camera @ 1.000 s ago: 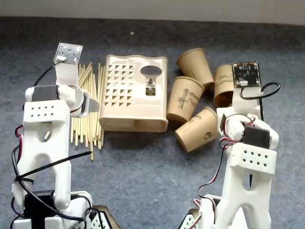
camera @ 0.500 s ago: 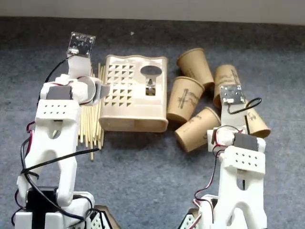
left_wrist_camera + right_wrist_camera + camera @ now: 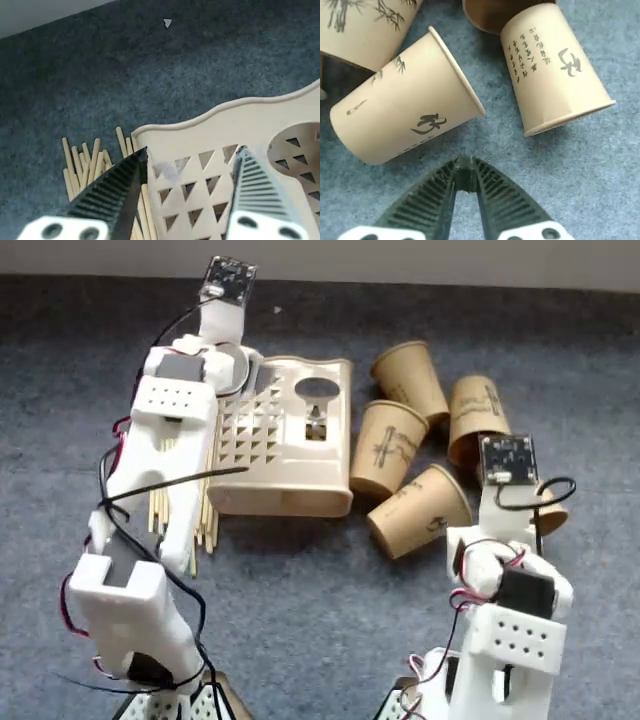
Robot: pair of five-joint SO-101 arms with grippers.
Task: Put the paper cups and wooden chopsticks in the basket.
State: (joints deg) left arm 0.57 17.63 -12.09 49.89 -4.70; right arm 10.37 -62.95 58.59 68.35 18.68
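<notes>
The cream basket (image 3: 285,440) lies on the carpet with a perforated wall facing up. My left gripper (image 3: 252,378) is at its far left corner; in the left wrist view this gripper (image 3: 192,152) is open, its fingers standing to either side of the basket (image 3: 250,125) rim. Wooden chopsticks (image 3: 185,515) lie in a heap left of the basket, partly under the left arm, and their ends (image 3: 90,162) show beside the corner. Several paper cups (image 3: 388,448) lie right of the basket. My right gripper (image 3: 465,165) is shut and empty, just short of two cups (image 3: 402,107) (image 3: 555,65).
Grey carpet covers the table. The right arm (image 3: 505,580) stands at the near right, beside the nearest cup (image 3: 420,510). A further cup (image 3: 548,510) lies half hidden behind the right wrist. Bare carpet lies in front of the basket.
The left arm swung from over the chopsticks to the far left corner of the basket. The right arm drew back toward the near side, away from the cups.
</notes>
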